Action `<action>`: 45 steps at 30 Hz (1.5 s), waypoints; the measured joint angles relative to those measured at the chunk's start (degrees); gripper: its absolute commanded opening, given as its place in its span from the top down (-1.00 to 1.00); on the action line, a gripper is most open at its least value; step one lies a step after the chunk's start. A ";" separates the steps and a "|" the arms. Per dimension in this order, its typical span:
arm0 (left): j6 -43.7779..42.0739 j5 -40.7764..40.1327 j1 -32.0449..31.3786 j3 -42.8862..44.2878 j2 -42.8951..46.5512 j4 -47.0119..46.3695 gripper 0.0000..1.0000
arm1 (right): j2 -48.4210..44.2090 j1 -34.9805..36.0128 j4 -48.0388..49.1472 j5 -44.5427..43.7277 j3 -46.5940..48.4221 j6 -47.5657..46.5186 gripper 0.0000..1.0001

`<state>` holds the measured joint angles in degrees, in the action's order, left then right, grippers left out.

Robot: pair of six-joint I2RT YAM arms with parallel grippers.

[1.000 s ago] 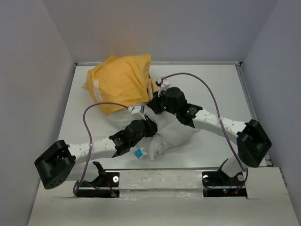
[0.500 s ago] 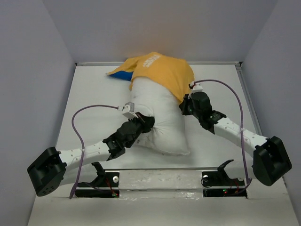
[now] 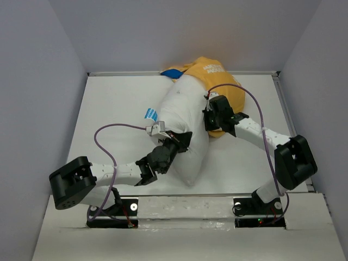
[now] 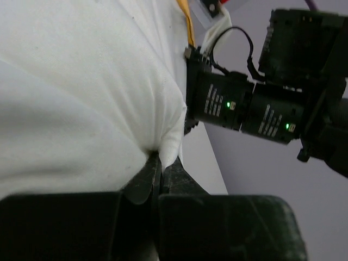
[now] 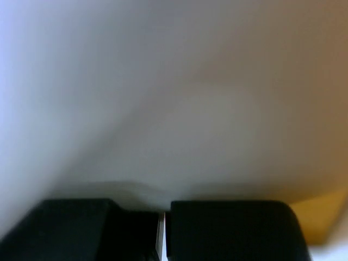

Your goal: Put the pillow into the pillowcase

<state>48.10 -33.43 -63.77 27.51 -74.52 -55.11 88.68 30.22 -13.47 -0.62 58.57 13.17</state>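
Since 0.5 s ago the pillow (image 3: 182,117) has swung round, so its tag (image 3: 150,114) now shows at 9 o'clock. The pillowcase (image 3: 216,73) has slid toward 3 o'clock, at the far edge of the table (image 3: 109,103). From above, the case caps only the pillow's far end and most of the white bulk lies bare. The left gripper (image 3: 179,142) bites the pillow's near flank at 6 o'clock, and the right gripper (image 3: 209,117) sits at the yellow hem at 3 o'clock.

On the left wrist camera, the left gripper (image 4: 157,163) is clamped tight on a pucker of pillow (image 4: 81,98) cloth.

On the right wrist camera, the right gripper (image 5: 163,223) has its jaws almost together with a thin pale sliver between them. I cannot tell whether that sliver is hem or pillow. Pillowcase (image 5: 326,217) yellow shows at 4 o'clock.

The step probably goes best if the left arm feeds the pillow toward 12 o'clock while the right draws the hem toward 6. The right arm's pull should be slow, lest the hem slip.
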 measured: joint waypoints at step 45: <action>-15.91 -9.60 -6.12 12.41 28.96 27.41 -0.98 | -18.45 -4.92 -6.14 14.23 5.64 -6.23 -0.49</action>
<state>32.18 -43.03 -69.89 39.92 -45.56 -27.70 70.24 25.30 -19.62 13.61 64.20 6.94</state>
